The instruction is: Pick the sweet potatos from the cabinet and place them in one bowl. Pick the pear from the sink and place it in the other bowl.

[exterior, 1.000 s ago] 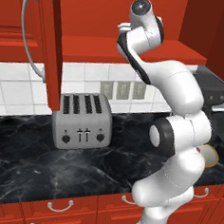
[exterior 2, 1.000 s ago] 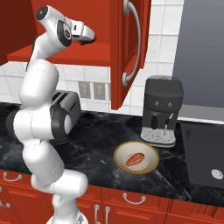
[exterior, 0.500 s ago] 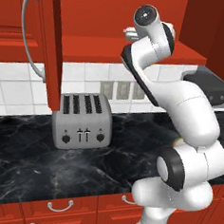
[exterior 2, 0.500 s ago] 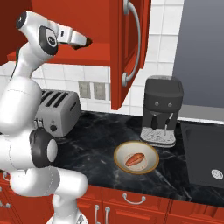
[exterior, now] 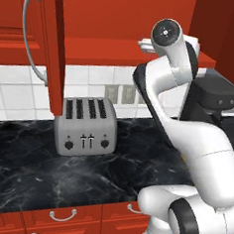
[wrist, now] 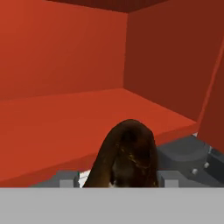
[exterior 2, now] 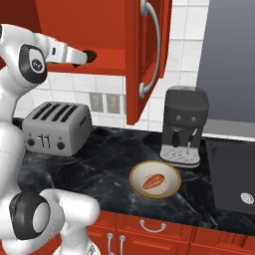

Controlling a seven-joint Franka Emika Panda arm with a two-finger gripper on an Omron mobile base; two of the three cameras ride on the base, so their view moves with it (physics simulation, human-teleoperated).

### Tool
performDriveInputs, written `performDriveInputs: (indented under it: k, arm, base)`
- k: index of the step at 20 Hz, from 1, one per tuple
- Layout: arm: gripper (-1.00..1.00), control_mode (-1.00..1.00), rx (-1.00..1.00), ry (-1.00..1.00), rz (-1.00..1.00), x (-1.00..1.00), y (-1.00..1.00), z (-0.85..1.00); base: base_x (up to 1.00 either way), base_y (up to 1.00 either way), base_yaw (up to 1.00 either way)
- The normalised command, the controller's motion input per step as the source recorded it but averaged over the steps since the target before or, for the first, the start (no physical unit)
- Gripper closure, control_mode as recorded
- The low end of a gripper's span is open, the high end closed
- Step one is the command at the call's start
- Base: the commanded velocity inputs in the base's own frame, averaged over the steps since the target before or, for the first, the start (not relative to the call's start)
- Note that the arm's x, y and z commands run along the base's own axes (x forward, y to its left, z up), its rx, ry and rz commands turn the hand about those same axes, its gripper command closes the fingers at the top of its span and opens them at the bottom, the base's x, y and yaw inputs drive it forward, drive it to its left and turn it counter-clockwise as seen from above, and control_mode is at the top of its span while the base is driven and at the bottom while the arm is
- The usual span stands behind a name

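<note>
The gripper [wrist: 118, 186] is clamped on the dark brown sweet potato [wrist: 127, 153], which sits between the finger tips at the 6 o'clock edge of the hand view. Its long axis runs outward from the jaws, blunt end toward 12 o'clock and the cabinet [wrist: 65, 61] back wall; held so, I judge, for lifting off the shelf. Lower, on the counter [exterior 2: 104, 164], the bowl [exterior 2: 155, 179] holds the orange sweet potato [exterior 2: 154, 182], lying roughly 8 to 2 o'clock.

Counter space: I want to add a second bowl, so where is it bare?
Bare marble lies between the toaster and the bowl, and in front of the toaster. It is crowded where the bowl sits near the coffee machine.
</note>
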Motion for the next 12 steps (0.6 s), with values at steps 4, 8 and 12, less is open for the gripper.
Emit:
performDriveInputs:
  k: [4, 8, 12]
  arm:
    - [1.00, -1.00, 0.01, -0.04, -0.01, -1.00, -0.10, -0.11]
    - [1.00, -1.00, 0.01, 0.12, -0.11, -0.86, -0.31, -0.54]
    - [1.00, -1.00, 0.02, 0.15, -0.13, -0.76, -0.36, -0.68]
  base:
    - [0.00, 0.00, 0.00]
    - [0.00, 0.00, 0.00]
    - [0.00, 0.00, 0.00]
